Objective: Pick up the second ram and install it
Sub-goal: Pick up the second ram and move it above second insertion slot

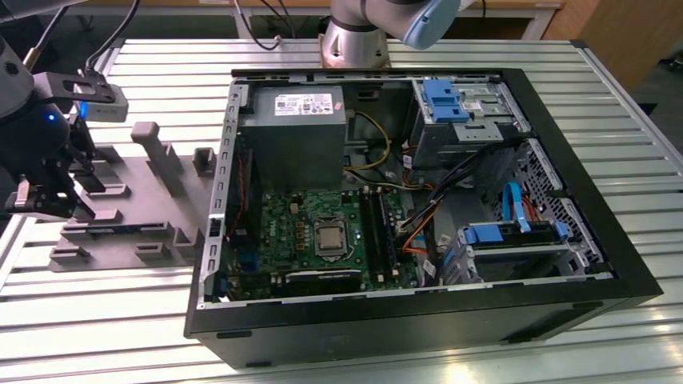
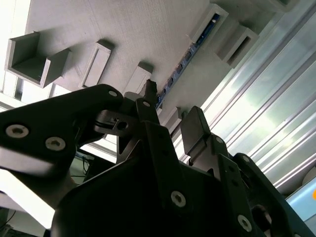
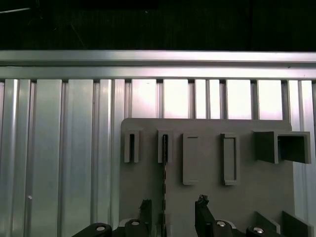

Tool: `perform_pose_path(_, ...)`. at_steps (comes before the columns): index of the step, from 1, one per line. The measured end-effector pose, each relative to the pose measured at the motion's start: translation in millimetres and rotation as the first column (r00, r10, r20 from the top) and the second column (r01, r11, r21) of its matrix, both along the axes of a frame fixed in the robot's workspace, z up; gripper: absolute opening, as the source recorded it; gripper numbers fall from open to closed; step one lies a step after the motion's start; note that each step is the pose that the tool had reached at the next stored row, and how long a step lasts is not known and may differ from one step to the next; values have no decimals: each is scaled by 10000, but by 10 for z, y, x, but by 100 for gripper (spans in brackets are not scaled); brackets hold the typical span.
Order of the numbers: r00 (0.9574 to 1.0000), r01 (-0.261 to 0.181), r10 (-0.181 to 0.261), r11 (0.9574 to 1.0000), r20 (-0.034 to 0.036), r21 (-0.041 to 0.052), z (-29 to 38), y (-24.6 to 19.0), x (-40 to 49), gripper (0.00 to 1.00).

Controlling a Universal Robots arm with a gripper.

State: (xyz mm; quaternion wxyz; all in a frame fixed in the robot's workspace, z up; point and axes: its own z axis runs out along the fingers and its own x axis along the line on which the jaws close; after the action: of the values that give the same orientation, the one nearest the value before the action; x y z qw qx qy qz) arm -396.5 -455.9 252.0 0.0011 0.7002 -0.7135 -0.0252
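**Figure: pick-up stage at the fixture plate.** You are looking at a slatted metal surface (image 1: 107,336) that is carrying the grey fixture plate (image 1: 112,236). An open computer case (image 1: 427,324) is sitting just beside that plate.

The gripper (image 3: 174,205) is hovering over the plate, on the plate's side away from the case. Its fingers (image 3: 201,210) are standing apart and are gripping nothing.

The second ram (image 3: 163,187) is standing on edge on the plate as a thin dark strip. Its far end is resting in a slotted holder block (image 3: 164,145).

Notice the key relation in both wrist views. The strip's long axis is running straight away from the gripper and passing through the gap between the two fingers, so each finger is facing one flat side of the strip. The strip is lying nearer one finger than the other. You cannot tell whether that nearer finger is touching it.
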Motion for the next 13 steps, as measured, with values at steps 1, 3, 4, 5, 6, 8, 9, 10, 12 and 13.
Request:
perform_pose_path(1,10000,-1,1,10000,0,0,0,0,0,47)
perform_pose_path(3,10000,-1,1,10000,0,0,0,0,0,47)
perform_pose_path(4,10000,0,0,10000,2,2,-3,-2,0,47)
perform_pose_path(5,10000,-2,2,10000,3,2,-9,-12,1,47)
perform_pose_path(6,10000,-2,2,10000,3,1,-19,-28,1,47)
perform_pose_path(8,10000,0,0,10000,0,1,-53,-57,0,47)
perform_pose_path(9,10000,0,0,10000,3,4,-72,-64,1,47)
perform_pose_path(10,10000,0,0,10000,3,3,-91,-66,1,47)
perform_pose_path(12,10000,1,-1,10000,1,3,-127,-67,0,47)
perform_pose_path(13,10000,0,0,10000,1,2,-145,-67,0,47)
